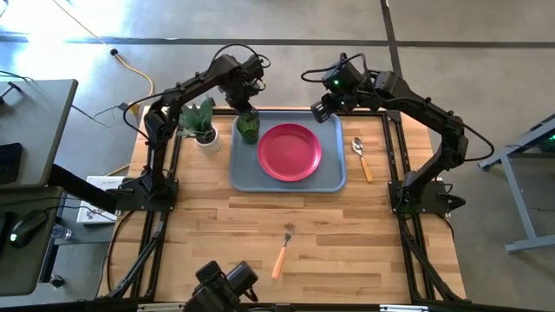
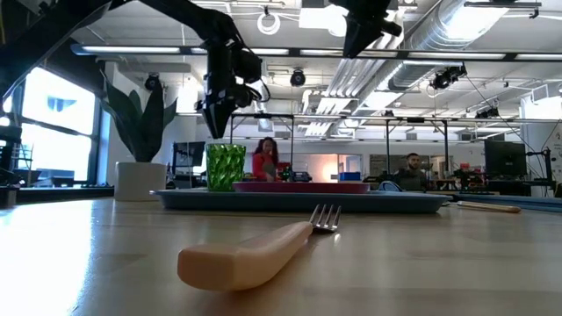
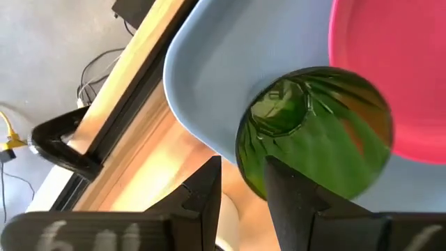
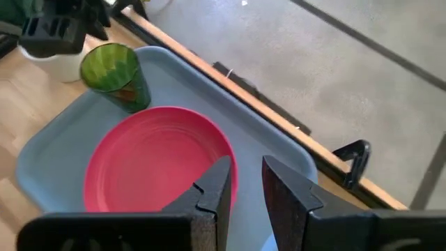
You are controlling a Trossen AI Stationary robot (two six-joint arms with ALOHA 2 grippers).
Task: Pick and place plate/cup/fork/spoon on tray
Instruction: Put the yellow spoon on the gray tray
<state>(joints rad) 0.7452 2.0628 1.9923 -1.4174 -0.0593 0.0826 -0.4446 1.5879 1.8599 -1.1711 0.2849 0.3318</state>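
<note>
The light blue-grey tray point(image 1: 334, 178) lies at the table's far middle. The pink-red plate point(image 1: 290, 152) lies flat on it. The dark green cup point(image 1: 248, 128) stands upright in the tray's far left corner and also shows in the low view point(image 2: 226, 167). My left gripper point(image 2: 219, 130) hangs just above the cup, pointing down, clear of it, with a narrow gap between its fingers point(image 3: 244, 185). My right gripper point(image 1: 323, 109) hovers high over the tray's far right corner, empty, its fingers a little apart point(image 4: 245, 174). The spoon point(image 1: 362, 158) lies on the table right of the tray. The fork point(image 1: 282, 251) lies near the front edge.
A leafy plant in a white pot point(image 1: 201, 126) stands just left of the tray, close to my left arm. Bare wood lies between the tray and the fork. In the low view, people point(image 2: 263, 158) sit in the room beyond the table.
</note>
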